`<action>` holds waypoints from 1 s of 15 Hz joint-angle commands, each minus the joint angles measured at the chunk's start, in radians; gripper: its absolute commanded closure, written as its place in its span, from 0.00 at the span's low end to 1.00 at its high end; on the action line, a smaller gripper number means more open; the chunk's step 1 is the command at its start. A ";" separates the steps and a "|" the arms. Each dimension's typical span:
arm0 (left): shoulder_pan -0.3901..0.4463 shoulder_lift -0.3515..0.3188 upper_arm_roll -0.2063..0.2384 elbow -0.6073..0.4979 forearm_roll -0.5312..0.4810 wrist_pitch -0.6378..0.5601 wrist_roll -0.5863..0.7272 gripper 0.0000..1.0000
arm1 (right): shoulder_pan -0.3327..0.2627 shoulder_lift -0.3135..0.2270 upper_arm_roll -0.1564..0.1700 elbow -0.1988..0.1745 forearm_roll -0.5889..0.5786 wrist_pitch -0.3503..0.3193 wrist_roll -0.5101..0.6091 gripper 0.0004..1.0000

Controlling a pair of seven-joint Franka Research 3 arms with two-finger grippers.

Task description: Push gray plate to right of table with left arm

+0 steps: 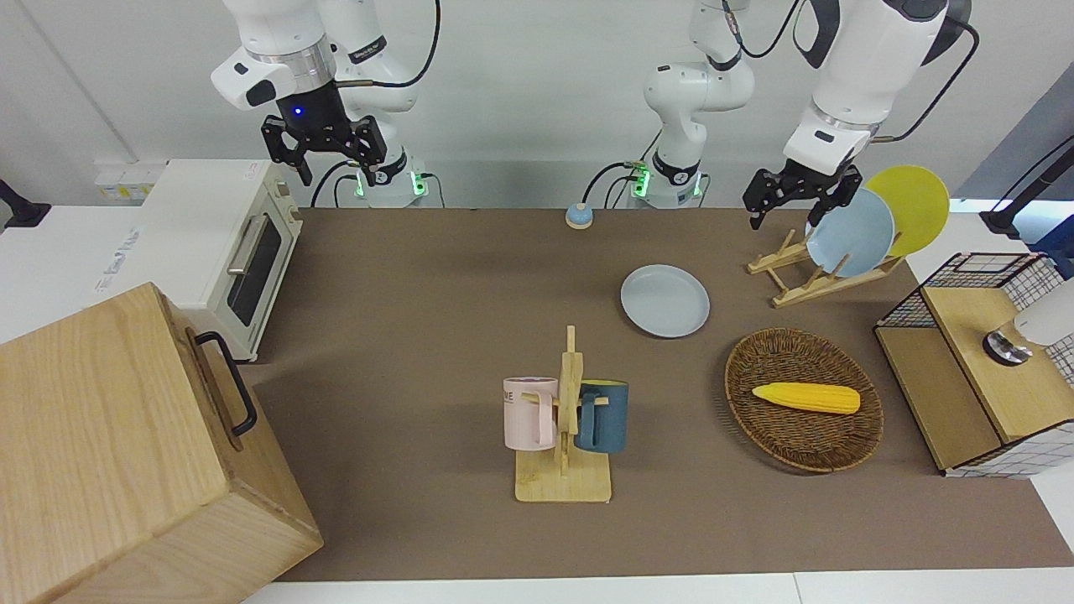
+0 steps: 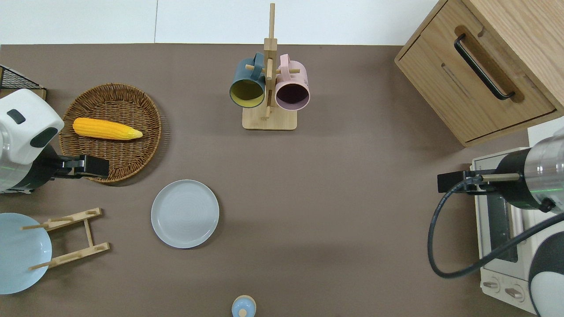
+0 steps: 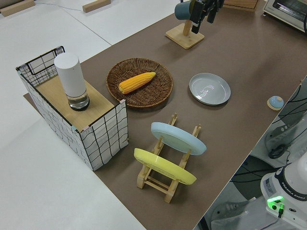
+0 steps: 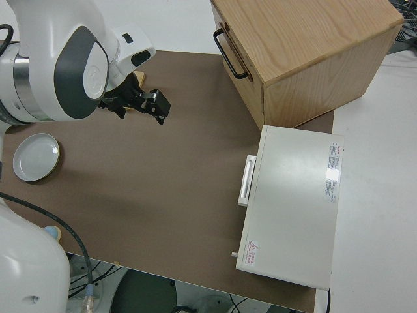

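The gray plate point(image 1: 664, 300) lies flat on the brown table point(image 1: 419, 335), between the mug stand and the robots, toward the left arm's end. It also shows in the overhead view point(image 2: 185, 213), the left side view point(image 3: 209, 88) and the right side view point(image 4: 36, 156). My left gripper point(image 1: 793, 216) is open, empty and up in the air. In the overhead view it point(image 2: 100, 167) hangs over the wicker basket's rim, apart from the plate. My right gripper point(image 1: 336, 168) is parked, open and empty.
A wicker basket point(image 2: 110, 163) holds a corn cob point(image 2: 105, 128). A wooden rack point(image 1: 797, 281) holds a sky-blue plate point(image 1: 852, 233) and a yellow plate point(image 1: 919, 205). A mug stand point(image 1: 564, 478), a wooden cabinet point(image 1: 109, 453), a toaster oven point(image 1: 218, 243), a wire box point(image 1: 973, 369) and a small blue knob point(image 1: 579, 216) stand around.
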 commanded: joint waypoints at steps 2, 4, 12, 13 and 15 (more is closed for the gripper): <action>0.001 -0.006 -0.008 0.001 -0.010 -0.009 0.010 0.01 | -0.024 -0.027 0.015 -0.027 0.021 0.000 0.010 0.00; 0.001 -0.008 -0.005 -0.004 -0.011 -0.009 0.010 0.01 | -0.024 -0.027 0.015 -0.027 0.021 0.000 0.010 0.00; 0.004 -0.008 -0.005 -0.065 -0.027 0.008 0.009 0.01 | -0.024 -0.027 0.015 -0.027 0.021 0.000 0.010 0.00; 0.006 -0.008 0.000 -0.079 -0.039 0.017 0.009 0.01 | -0.024 -0.027 0.015 -0.027 0.021 0.000 0.010 0.00; 0.009 -0.008 0.002 -0.117 -0.050 0.040 0.010 0.01 | -0.024 -0.027 0.015 -0.027 0.021 0.000 0.012 0.00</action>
